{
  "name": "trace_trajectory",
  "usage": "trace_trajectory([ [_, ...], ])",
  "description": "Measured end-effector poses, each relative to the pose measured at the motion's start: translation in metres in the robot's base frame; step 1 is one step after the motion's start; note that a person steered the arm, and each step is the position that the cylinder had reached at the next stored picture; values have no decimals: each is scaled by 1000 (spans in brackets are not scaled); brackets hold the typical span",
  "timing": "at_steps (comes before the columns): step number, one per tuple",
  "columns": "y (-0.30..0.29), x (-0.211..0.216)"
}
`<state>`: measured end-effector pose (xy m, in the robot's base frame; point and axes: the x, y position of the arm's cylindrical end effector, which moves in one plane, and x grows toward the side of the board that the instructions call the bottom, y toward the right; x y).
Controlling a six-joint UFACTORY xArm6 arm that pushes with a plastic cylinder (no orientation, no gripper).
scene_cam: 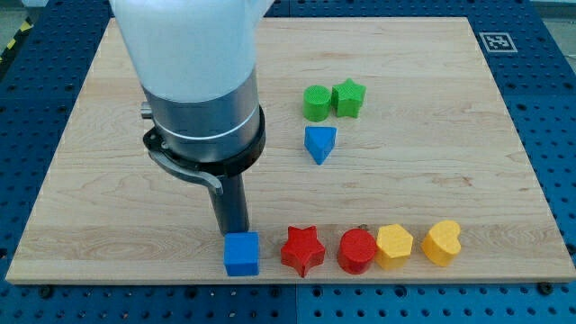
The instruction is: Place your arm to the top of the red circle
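Near the view's bottom edge, right of centre, the red circle [357, 249] sits on the wooden surface [432, 108] in a row of five blocks. Its right side touches the yellow hexagon [394, 245]; the red star [302, 249] lies just beside it on the left. Further along the row: yellow heart [441, 241] at the right end, blue cube [241, 254] at the left end.

My tip [234, 234] stands at the top edge of the blue cube, touching or nearly so; contact cannot be confirmed. That puts it well left of the red circle, with the red star between. End effector is a plain rod with no jaws, so apart or together does not apply; it holds nothing.

Judgement: goal spot is the bare wood directly above the red circle, not yet reached. Row is tightly packed, so an approach along the row would likely shove the cube or star; backing toward the view's top first, then crossing right, looks safer.

Well above the row: blue triangle [319, 143], with green circle [317, 103] and green star [348, 97] touching each other beyond it. Path between them and the row is open.
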<state>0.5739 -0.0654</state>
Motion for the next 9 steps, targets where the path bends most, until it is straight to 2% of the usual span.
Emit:
trace_trajectory([
  [2, 10, -63],
  [4, 13, -63],
  [7, 97, -56],
  [9, 106, -56],
])
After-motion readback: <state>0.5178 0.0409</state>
